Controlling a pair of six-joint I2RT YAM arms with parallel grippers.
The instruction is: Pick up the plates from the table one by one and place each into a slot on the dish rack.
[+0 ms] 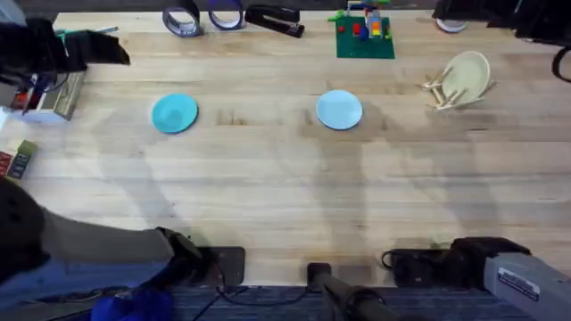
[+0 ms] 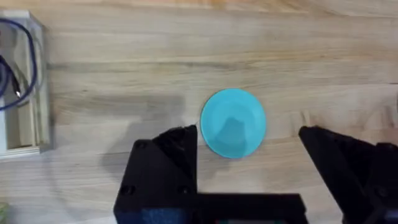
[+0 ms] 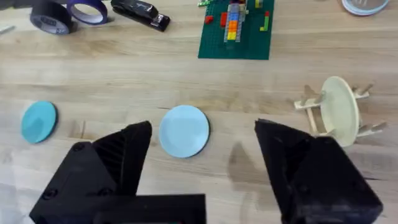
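While both plates lie flat on the table (image 1: 285, 214), no grasp has begun.
Teal plate (image 1: 175, 113) at 10 o'clock, pale plate (image 1: 339, 109) near 12; dish rack (image 1: 451, 89) at 2, upright, holding a cream plate (image 1: 468, 73). Left gripper (image 2: 249, 140) and right gripper (image 3: 202, 140) both spread, empty. Risk: fingers skidding off thin flat rims; rack shifting on insertion.
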